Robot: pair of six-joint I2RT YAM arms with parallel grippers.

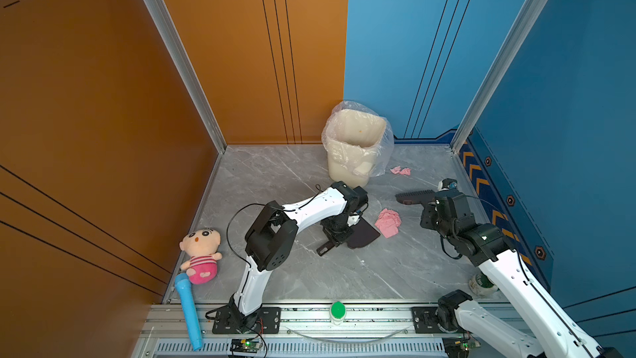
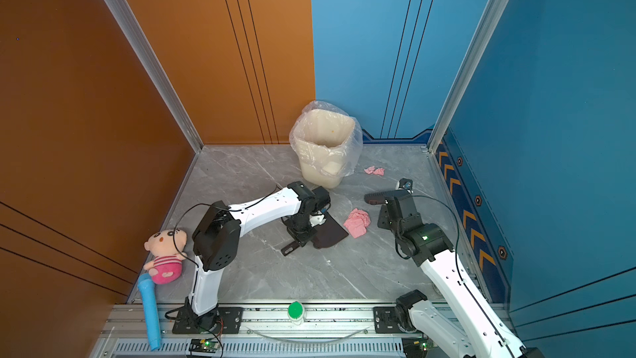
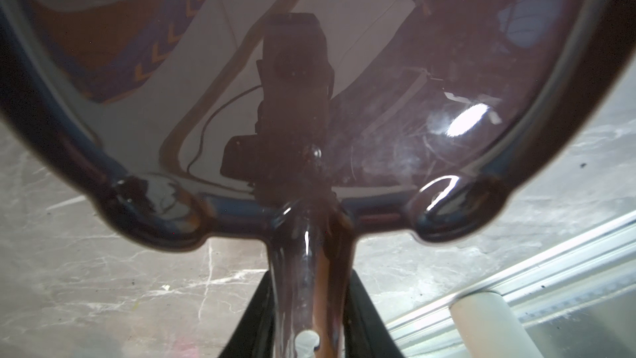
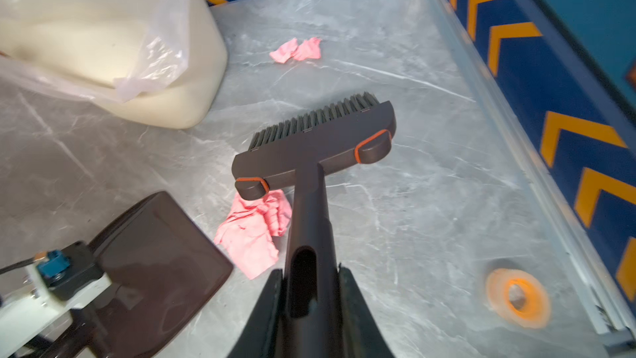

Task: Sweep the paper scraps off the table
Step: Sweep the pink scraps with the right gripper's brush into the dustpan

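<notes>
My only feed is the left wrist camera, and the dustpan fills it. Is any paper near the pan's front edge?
Observer: Yes, a large pink scrap lies right beside the dustpan front edge, not on it.
Operator: Where's the brush?
Observer: The right gripper is shut on the brush handle; its head is past that scrap, away from the pan.
Operator: Other scraps?
Observer: Two small pink scraps lie near the bin.
</notes>
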